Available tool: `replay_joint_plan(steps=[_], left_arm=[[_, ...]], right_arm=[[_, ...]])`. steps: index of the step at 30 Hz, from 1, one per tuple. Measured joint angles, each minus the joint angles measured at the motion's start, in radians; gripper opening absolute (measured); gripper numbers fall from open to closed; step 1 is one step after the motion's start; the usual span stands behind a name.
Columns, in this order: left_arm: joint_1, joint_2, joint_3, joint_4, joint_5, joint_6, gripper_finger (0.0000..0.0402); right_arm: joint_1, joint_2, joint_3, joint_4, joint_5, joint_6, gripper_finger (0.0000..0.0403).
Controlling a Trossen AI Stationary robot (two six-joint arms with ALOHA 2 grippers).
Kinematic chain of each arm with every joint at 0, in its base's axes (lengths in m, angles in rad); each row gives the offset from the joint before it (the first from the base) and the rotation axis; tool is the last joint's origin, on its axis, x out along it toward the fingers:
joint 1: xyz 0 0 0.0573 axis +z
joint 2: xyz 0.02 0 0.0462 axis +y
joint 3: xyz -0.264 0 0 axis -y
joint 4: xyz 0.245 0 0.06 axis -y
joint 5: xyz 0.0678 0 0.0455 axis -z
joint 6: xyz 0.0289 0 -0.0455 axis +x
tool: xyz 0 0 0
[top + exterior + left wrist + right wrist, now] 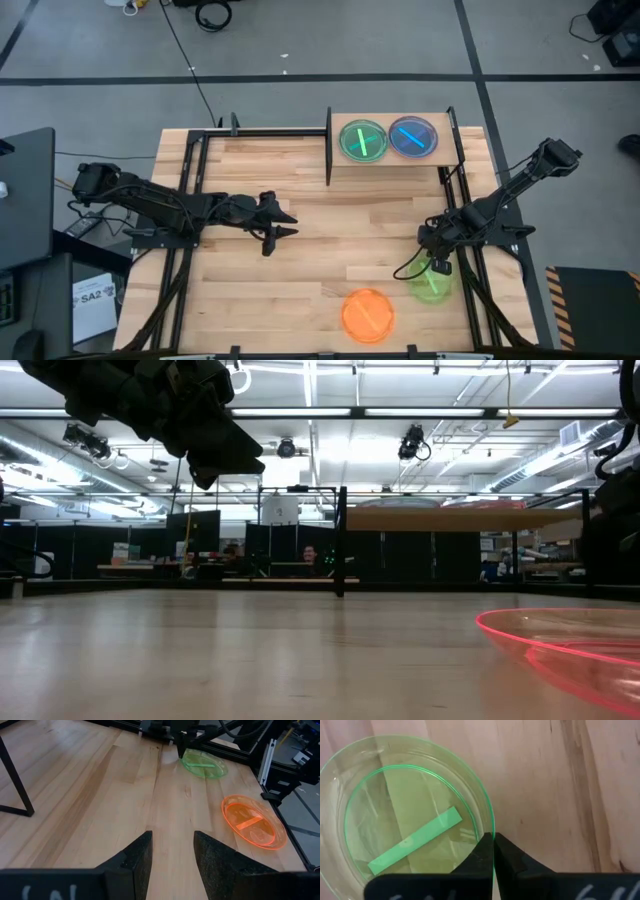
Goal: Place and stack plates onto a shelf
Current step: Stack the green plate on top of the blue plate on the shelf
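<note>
The right tool (pixel 493 851) is pinched together on the rim of a green plate (pixel 405 815), one finger inside the rim and one outside, at the plate's edge nearest the arm; seen from above this tool (pixel 436 262) sits at about four o'clock on the surface (pixel 300 250), with that green plate (pixel 432 285) lying flat just below it toward the front edge. At roughly seven o'clock from that plate, near the front middle of the surface, an orange plate (pixel 367 314) lies flat and apart from it. The left tool (pixel 283 221) hangs at about nine o'clock, left of centre, its fingers (pixel 135 862) apart with bare wood between them, holding nothing and pointing across toward the two loose plates. At twelve to one o'clock, along the far edge, stands the shelf (pixel 390 165) on black posts, and on it two plates sit side by side: a second green one (pixel 362 140) on the left half and a blue plate (pixel 412 137) just beside it on the right half
</note>
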State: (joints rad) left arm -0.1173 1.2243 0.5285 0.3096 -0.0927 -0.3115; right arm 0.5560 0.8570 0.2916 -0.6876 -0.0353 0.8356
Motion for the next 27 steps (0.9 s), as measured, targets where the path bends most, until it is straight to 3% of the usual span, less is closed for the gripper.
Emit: replay_joint_plan(steps=[27], left_arm=[[0.0,0.0,0.0,0.0,0.0,0.0,0.0151]], right_arm=[[0.0,-0.016,0.0,0.056,-0.119,0.026,0.0007]])
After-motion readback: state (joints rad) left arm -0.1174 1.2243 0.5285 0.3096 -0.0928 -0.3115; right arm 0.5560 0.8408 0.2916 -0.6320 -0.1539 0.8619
